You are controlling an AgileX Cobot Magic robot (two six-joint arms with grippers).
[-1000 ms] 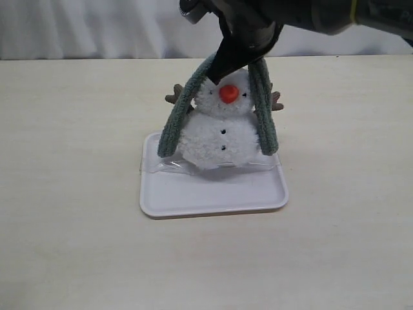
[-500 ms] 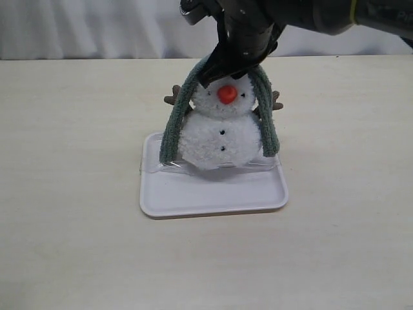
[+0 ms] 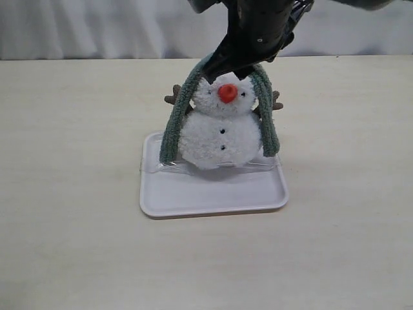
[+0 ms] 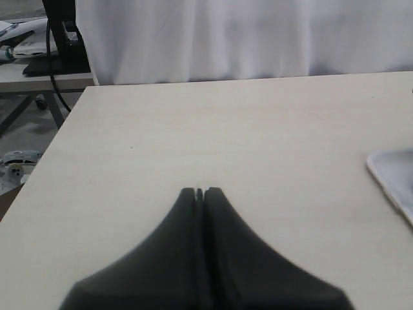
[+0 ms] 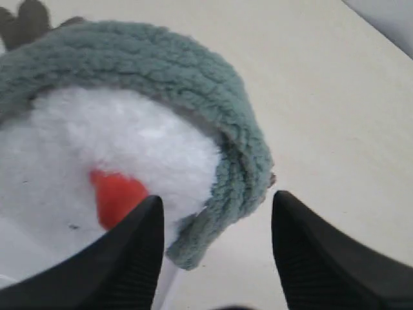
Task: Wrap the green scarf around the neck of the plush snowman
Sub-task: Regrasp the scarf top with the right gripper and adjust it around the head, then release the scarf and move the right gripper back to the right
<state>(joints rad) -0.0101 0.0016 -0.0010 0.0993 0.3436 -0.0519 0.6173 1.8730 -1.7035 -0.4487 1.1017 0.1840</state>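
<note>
The plush snowman (image 3: 221,139) stands upright at the back of a white tray (image 3: 213,194). The green scarf (image 3: 174,126) is draped over the top of its head, and its two ends hang down either side of the body to about tray level. My right gripper (image 3: 227,64) hovers just above the head, open. In the right wrist view its fingers straddle one hanging strand of the scarf (image 5: 148,64) beside the snowman's white head (image 5: 97,135), without pinching it. My left gripper (image 4: 200,191) is shut and empty over bare table, out of the exterior view.
A crumpled clear plastic piece (image 3: 164,166) lies on the tray under the snowman. The tray's corner (image 4: 393,174) shows at the edge of the left wrist view. A white curtain backs the table, and a desk with cables (image 4: 45,45) stands beyond the table's far edge.
The right gripper has risen a little and shifted right, away from the snowman's face. The scarf stays draped over the head and the snowman has barely moved.
</note>
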